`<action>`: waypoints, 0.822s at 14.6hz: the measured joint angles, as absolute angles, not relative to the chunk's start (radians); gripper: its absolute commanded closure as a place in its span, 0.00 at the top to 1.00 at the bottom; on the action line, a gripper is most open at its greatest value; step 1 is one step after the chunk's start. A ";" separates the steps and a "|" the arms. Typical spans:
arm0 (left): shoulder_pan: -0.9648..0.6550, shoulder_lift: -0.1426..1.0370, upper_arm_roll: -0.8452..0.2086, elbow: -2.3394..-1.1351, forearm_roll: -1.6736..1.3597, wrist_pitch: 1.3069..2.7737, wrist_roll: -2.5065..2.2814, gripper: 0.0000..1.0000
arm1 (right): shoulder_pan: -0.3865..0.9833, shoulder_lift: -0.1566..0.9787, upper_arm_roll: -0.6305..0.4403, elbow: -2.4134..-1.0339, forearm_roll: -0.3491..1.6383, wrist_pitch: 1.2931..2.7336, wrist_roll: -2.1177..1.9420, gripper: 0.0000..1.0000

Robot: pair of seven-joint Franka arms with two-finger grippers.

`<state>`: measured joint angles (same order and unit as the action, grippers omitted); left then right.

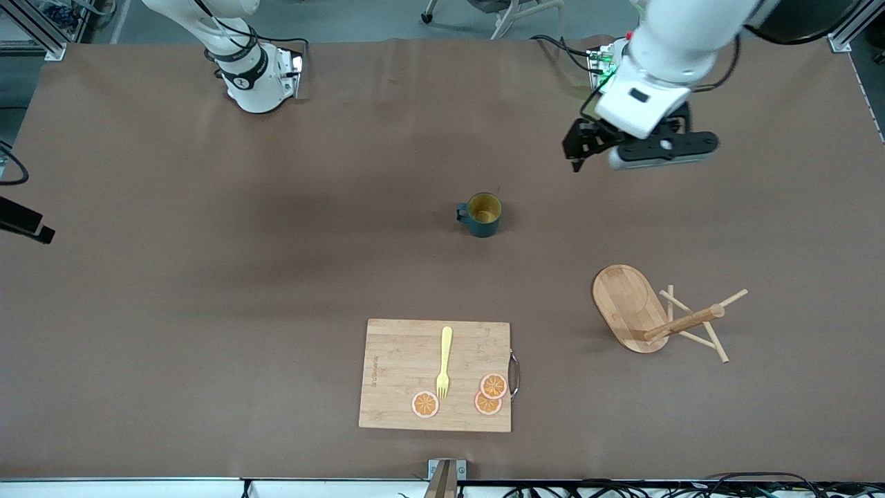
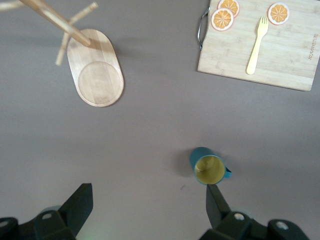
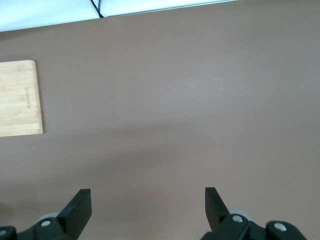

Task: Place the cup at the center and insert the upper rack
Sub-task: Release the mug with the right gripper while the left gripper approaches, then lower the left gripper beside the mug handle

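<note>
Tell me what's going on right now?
Left gripper open, over bare table. Right gripper open, waiting. Cup upright mid-table, untouched. Upper rack standing upright toward the left arm's end. Nothing blocking.

Both arms wear glossy white shells with black joint bands and trailing black cables. The left gripper [image 1: 579,153] is black, with matte wedge-shaped fingers [image 2: 80,202]. A green light glows at its wrist.

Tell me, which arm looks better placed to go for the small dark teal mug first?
Probably the left. The left gripper hangs open above bare table near the small dark teal mug, which shows close in its wrist view. The right gripper, also open, sees only bare table and a bamboo cutting board corner.
</note>
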<state>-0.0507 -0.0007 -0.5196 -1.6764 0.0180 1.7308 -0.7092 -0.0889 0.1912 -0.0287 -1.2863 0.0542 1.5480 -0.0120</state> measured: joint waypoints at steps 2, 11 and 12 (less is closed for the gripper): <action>-0.052 0.001 -0.576 -1.728 0.033 1.793 -0.793 1.00 | -0.089 0.137 -0.016 -1.358 0.054 1.575 -0.012 1.00; -0.114 0.124 -0.692 -1.860 0.203 2.044 -1.086 1.00 | -0.051 0.115 -0.066 -1.390 0.053 1.590 -0.031 1.00; -0.129 0.147 -0.692 -1.860 0.238 2.061 -1.120 1.00 | -0.054 0.113 -0.063 -1.394 0.053 1.590 -0.032 1.00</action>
